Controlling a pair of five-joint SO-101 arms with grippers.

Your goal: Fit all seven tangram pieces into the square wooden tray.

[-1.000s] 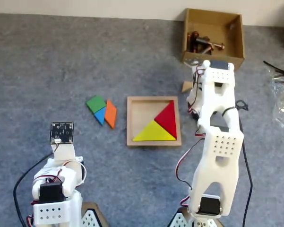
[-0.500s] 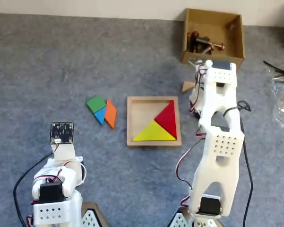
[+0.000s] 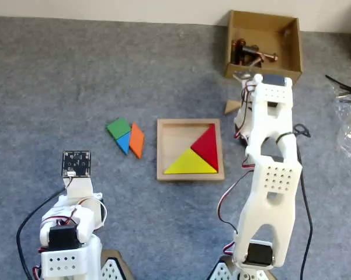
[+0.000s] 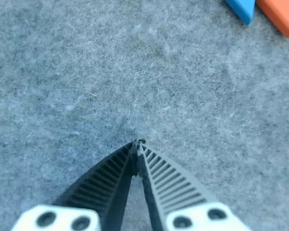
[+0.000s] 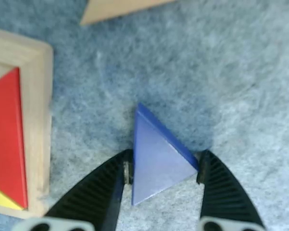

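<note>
1. My right hand [image 5: 163,166] is grasping the blue triangle [image 5: 158,156]. One finger lies flat against a straight edge and the other presses the opposite corner, which I judge pins the piece so it cannot swivel.
2. The triangle sits low over the tabletop [image 5: 231,72]. I cannot tell whether it is lifted or resting.
3. The square wooden tray [image 5: 36,62] lies just beside this hand, on the flat-edge finger's side, so the carry should be short.
4. Inside the tray, the red triangle [image 3: 207,147] and yellow triangle [image 3: 190,163] fill the part nearest this hand. The bare wood beyond them is where I would expect the held piece to go.
5. A tan triangle [image 5: 115,7] lies past the fingertips, apart from the held piece.
6. My left hand [image 4: 137,144] is clenched on nothing, low over bare tabletop. The small blue piece [image 4: 243,7] and orange piece [image 4: 281,17] lie ahead of it, with the green piece [image 3: 118,127] touching them. I judge this hand is parked clear of the tray.
</note>
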